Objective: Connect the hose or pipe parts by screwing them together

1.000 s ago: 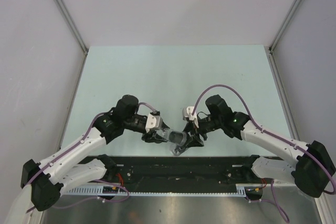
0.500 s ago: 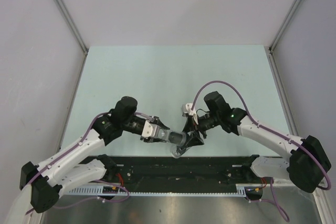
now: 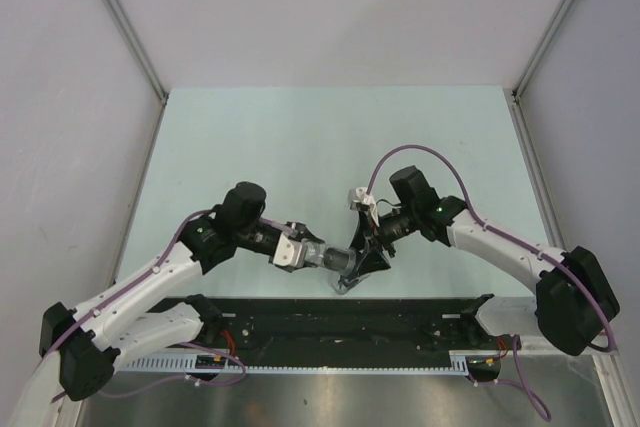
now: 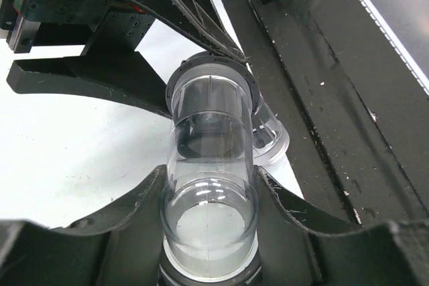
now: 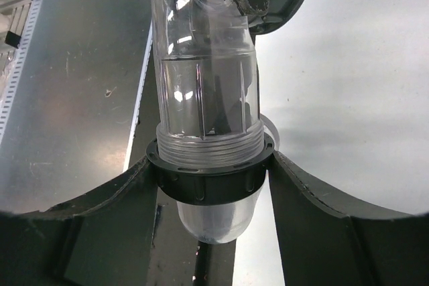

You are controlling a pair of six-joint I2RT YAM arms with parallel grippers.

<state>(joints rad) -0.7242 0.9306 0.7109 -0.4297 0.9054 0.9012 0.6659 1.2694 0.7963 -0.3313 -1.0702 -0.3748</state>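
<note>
A clear plastic pipe (image 3: pixel 333 261) hangs above the table's near edge, held between both grippers. My left gripper (image 3: pixel 303 255) is shut on its clear tube end (image 4: pixel 209 212). In the left wrist view my left gripper (image 4: pixel 209 195) clamps that tube on both sides. At the far end sits a black threaded ring (image 4: pixel 211 77). My right gripper (image 3: pixel 366 255) is shut on that black ring (image 5: pixel 211 177). In the right wrist view my right gripper (image 5: pixel 211 182) squeezes the ring, with a clear domed cap (image 5: pixel 216 222) below it and the clear tube (image 5: pixel 201 65) above. A short clear side branch (image 4: pixel 269 137) sticks out of the tube.
The black base rail (image 3: pixel 340 312) and a metal cable tray (image 3: pixel 330 362) run along the near edge right under the grippers. The pale green table top (image 3: pixel 330 147) stretches away behind them, bounded by grey walls (image 3: pixel 70 147) on both sides.
The left wrist has rolled, so its white camera block has swung lower. The right arm's elbow has drawn in toward the middle. The pipe stays held between both grippers.
</note>
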